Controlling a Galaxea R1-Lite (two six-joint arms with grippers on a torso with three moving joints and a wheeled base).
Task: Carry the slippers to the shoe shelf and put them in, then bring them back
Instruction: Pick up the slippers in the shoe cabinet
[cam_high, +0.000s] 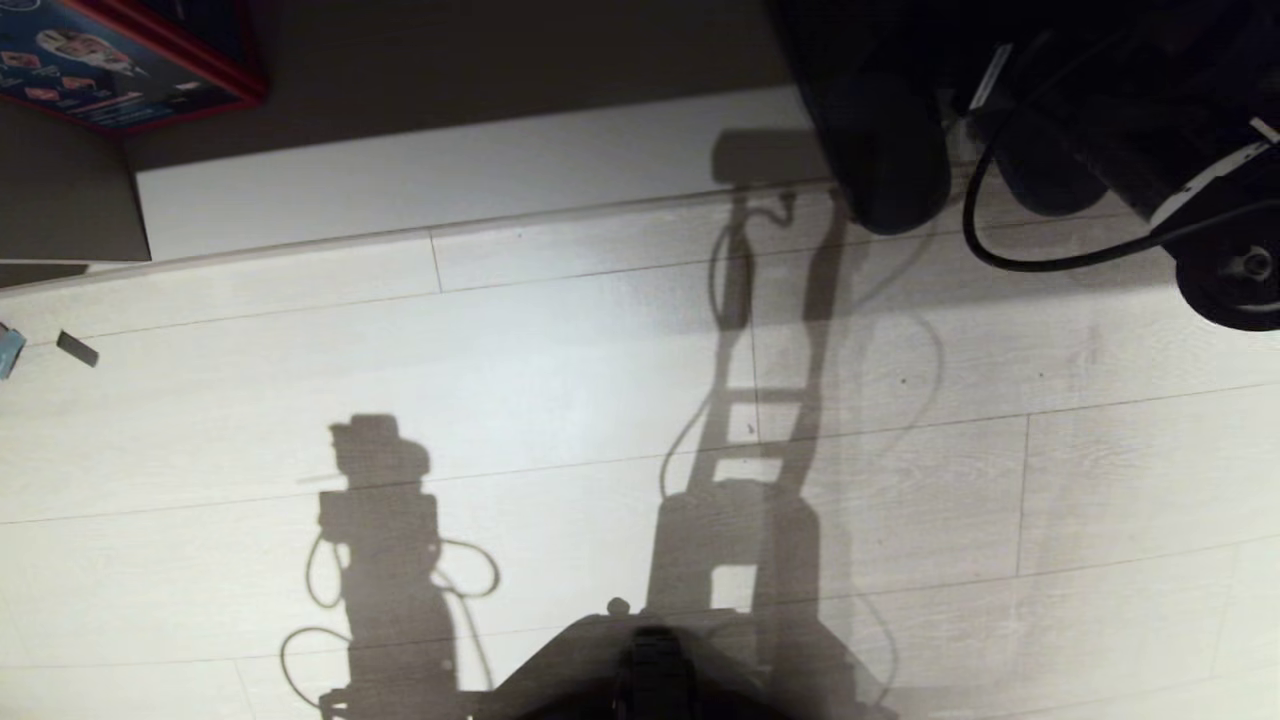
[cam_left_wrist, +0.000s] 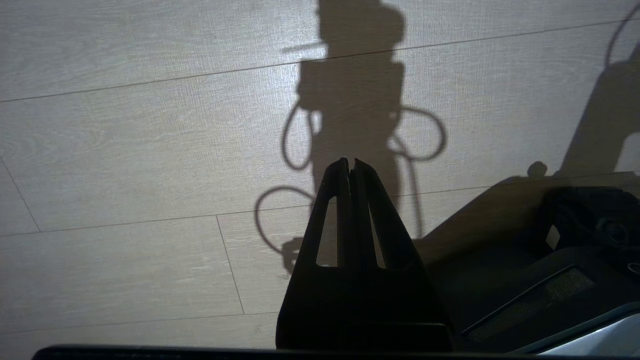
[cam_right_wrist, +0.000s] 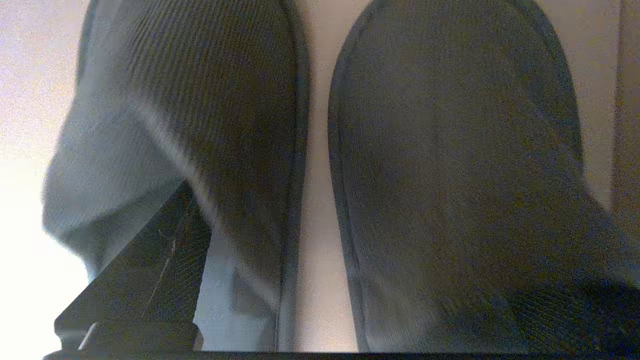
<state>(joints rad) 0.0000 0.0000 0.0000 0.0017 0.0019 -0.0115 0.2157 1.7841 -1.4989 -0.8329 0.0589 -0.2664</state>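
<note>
Right gripper (cam_right_wrist: 390, 235) hangs close over the slippers (cam_right_wrist: 450, 165) with its fingers spread wide. One black finger (cam_right_wrist: 140, 270) shows plainly at one edge of the right wrist view, in front of the outer side of one slipper. The other finger is only a dark blur at the opposite edge. Whether either finger touches the fabric cannot be told.

Pale wood-plank floor (cam_high: 560, 380) fills most of the head view and carries long shadows of the robot and its looping cables. Along the far side of the floor runs the shoe shelf (cam_high: 450, 170), seen as a pale base board with a darker brown recess behind it. The right arm (cam_high: 1100, 90) reaches in over this board at the far right as a mass of black shapes, too dark to sort out. In the right wrist view the slippers lie side by side on a pale surface, dark grey and ribbed. A narrow strip of that surface shows between them, so they are near each other but apart.

At the near edge of the head view sits the robot's own base (cam_high: 650, 670). A box (cam_high: 120, 60) printed in red and blue stands at the far left corner. A black cable (cam_high: 1050, 262) curves below the right arm. The left gripper (cam_left_wrist: 350, 162) hangs above the floor beside the base, fingers pressed together. A small dark scrap (cam_high: 77, 348) lies on the floor at the far left.
</note>
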